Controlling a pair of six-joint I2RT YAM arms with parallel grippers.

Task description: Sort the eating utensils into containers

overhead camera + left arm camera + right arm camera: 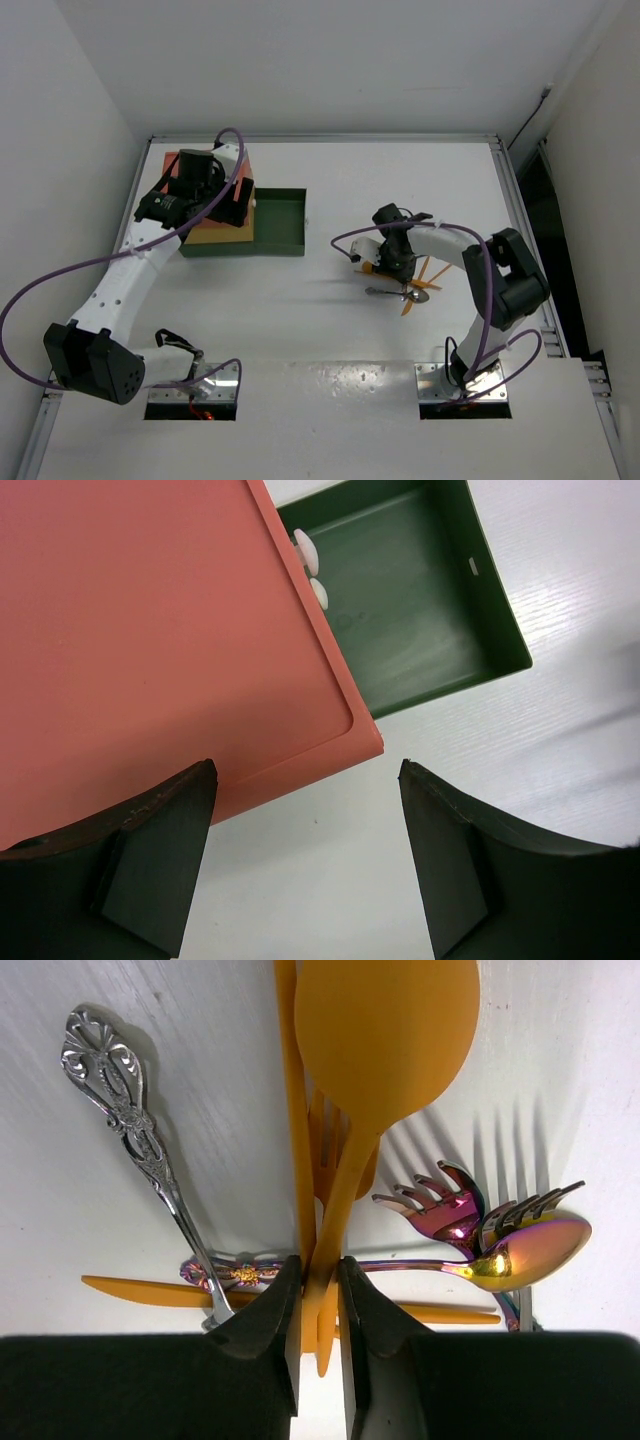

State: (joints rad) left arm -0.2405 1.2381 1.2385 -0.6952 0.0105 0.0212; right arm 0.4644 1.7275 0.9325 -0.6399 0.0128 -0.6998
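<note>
White, matte table [330, 330], enclosed by plain white walls, with 2 arms bolted at its near edge.

Largest object: the containers [215, 236], a rectangular block of stacked drawers at far left. Its red-orange top [150, 630] is smooth and flat with rounded corners; a yellow layer shows beneath it in the top view. The dark green drawer [420, 620], the lowest, stands pulled out to the right. It is shallow, glossy and straight-walled; the 2 small white rounded pieces [310, 570] over its inner end, partly covered by the block, are knobs on the drawers above.

The left gripper [305, 865] hangs over the block's corner, fingers wide apart with nothing between them.

The eating utensils [405, 285] lie crossed in a heap right of centre, well apart from the block. The right gripper [320, 1295] is clamped on the thin handle of an orange spoon [385, 1020], matte plastic with an oval bowl. Beneath it lie:
- an orange fork [328, 1145], largely covered;
- a purple iridescent fork [440, 1205] and an iridescent spoon [530, 1250], both mirror-bright;
- a silver utensil [130, 1130] with an embossed handle, its working end hidden behind a finger.
</note>
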